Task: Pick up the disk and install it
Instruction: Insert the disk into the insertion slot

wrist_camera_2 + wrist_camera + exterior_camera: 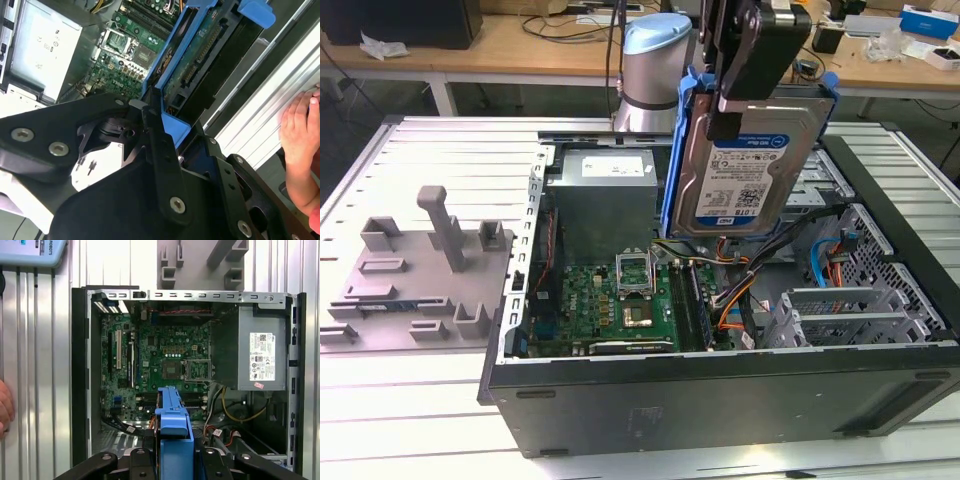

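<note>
On the exterior view's left, a grey fixture plate (pixel 420 270) lies beside the open computer case (pixel 720 400). Inside, there's a power supply (pixel 605 205) with a white sticker, next to the green motherboard (pixel 620 300). Above the case hangs the disk (pixel 745 170), upright, silver, its white-and-blue label facing out, framed by a blue bracket, with the gripper (pixel 735 100) clamped on its top edge. In the second wrist view, a person's hand (pixel 300 130) lies nearby.

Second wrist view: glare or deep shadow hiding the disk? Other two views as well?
Exterior view: even light, soft sheen on the disk, no hot spots. Second wrist view: power supply washed out pale, gripper a dark mass, disk evenly lit. First wrist view: table slats shine brightly, computer case interior mildly shaded.
</note>
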### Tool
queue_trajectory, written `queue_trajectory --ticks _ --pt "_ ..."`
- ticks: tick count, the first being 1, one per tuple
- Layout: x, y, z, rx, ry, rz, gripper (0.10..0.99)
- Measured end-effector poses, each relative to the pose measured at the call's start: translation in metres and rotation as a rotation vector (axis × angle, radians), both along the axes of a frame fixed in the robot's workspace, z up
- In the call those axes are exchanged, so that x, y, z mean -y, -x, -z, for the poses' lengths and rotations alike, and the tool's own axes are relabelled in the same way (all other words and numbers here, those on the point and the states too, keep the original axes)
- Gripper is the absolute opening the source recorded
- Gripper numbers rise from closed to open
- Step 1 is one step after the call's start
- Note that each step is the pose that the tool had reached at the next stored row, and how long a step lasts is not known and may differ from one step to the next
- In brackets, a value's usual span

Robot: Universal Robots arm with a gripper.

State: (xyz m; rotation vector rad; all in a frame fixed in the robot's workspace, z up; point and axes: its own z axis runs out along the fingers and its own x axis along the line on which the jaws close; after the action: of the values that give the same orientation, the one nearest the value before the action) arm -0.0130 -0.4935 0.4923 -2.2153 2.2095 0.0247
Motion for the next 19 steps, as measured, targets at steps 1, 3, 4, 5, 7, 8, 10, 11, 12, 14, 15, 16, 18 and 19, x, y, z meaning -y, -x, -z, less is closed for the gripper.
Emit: queue_trajectory --ticks 1,3,4,5,7,8,10,11,12,14,15,16,18,19 --pt "0.0002 -0.0013 0.0 0.0 0.001 0.0 0.365" --pt "0.001 -0.0026 0.0001 0.0001 0.002 0.0 0.365" --pt "0.0016 -0.0031 0.0 0.0 0.003 -0.001 0.365" --pt "0.0022 -0.0035 0.0 0.0 0.003 -0.001 0.365" --pt "0.0041 -0.005 0.0001 0.0 0.005 -0.001 0.365" --pt "0.0054 -0.0067 0.0001 0.0 0.007 -0.002 0.365" --pt "0.0068 -0.0092 0.0002 0.0 0.008 -0.002 0.365" --pt "0.0077 -0.0112 0.0002 0.0 0.008 -0.003 0.365" --pt "0.0084 -0.0127 0.0002 0.0 0.009 -0.003 0.365" --pt "0.0103 -0.016 0.0003 0.0 0.01 -0.004 0.365" --pt "0.0114 -0.0179 0.0003 0.0 0.01 -0.004 0.365" --pt "0.012 -0.0187 0.0003 0.0 0.01 -0.004 0.365" --pt "0.0143 -0.0218 0.0004 0.0001 0.011 -0.004 0.365" --pt "0.0154 -0.0232 0.0004 0.0 0.012 -0.004 0.365"
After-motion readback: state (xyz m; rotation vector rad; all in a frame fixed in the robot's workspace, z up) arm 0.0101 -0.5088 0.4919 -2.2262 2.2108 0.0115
